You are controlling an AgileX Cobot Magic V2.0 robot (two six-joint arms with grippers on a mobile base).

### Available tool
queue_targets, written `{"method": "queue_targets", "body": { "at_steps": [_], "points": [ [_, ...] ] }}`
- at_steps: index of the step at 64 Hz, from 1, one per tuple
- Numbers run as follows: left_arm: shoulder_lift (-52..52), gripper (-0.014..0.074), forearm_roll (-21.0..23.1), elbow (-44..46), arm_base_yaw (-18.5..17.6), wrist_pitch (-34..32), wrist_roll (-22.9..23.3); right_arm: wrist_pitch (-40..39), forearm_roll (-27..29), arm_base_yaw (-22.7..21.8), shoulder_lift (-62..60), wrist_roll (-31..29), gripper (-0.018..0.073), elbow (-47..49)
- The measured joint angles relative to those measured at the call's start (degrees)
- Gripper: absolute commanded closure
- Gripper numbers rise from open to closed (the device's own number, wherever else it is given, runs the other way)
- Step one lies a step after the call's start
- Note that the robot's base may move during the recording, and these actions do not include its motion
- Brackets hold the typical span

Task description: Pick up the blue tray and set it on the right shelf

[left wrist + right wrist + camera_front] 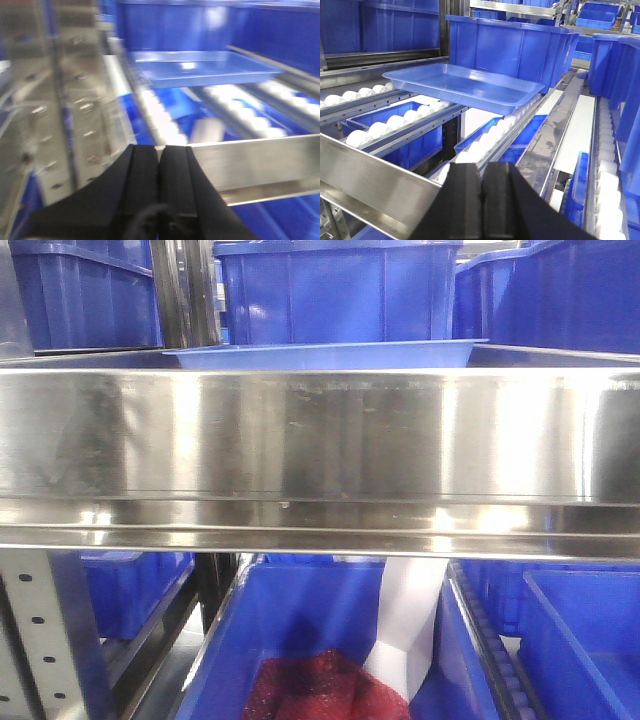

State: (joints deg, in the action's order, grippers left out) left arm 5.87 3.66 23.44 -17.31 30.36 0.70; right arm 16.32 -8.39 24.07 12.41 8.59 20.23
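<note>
The blue tray (462, 87) is shallow and light blue. It rests on the white rollers of the stainless-steel right shelf (320, 455), behind its wide shiny front lip. In the front view only its rim (320, 355) shows above that lip. The blurred left wrist view has the tray (200, 67) further back on the rollers. My left gripper (159, 150) is shut and empty, at the shelf's front lip, well short of the tray. My right gripper (483, 167) is also shut and empty, near the front lip and apart from the tray.
Deep dark-blue bins (510, 45) stand right behind the tray and on both sides (85, 290). More blue bins (320, 640) sit below the shelf, one holding a red mesh bag (325, 685). A perforated grey upright (75, 110) stands at the left.
</note>
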Motion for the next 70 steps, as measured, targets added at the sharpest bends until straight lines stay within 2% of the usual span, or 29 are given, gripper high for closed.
{"method": "queue_targets", "body": {
  "at_steps": [12,21,28,31,70],
  "points": [
    [-6.3,0.0645,1.0,-11.2,10.3,-6.6,-1.0,-0.1,0.0,0.0,0.0,0.0,0.0503,0.0],
    [-6.5,0.0645,1.8,-20.0,14.1,-15.0,-1.0,-0.1,0.0,0.0,0.0,0.0,0.0503,0.0],
    [-6.5,0.0645,2.0,-24.8,14.5,-22.9,-1.0,-0.1,0.0,0.0,0.0,0.0,0.0503,0.0],
    [-6.5,0.0645,2.0,-25.0,14.5,-24.2,-1.0,-0.1,0.0,0.0,0.0,0.0,0.0503,0.0],
    [-6.5,0.0645,2.1,-25.0,14.8,-24.7,-1.1,-0.1,0.0,0.0,0.0,0.0,0.0503,0.0]
  ]
}}
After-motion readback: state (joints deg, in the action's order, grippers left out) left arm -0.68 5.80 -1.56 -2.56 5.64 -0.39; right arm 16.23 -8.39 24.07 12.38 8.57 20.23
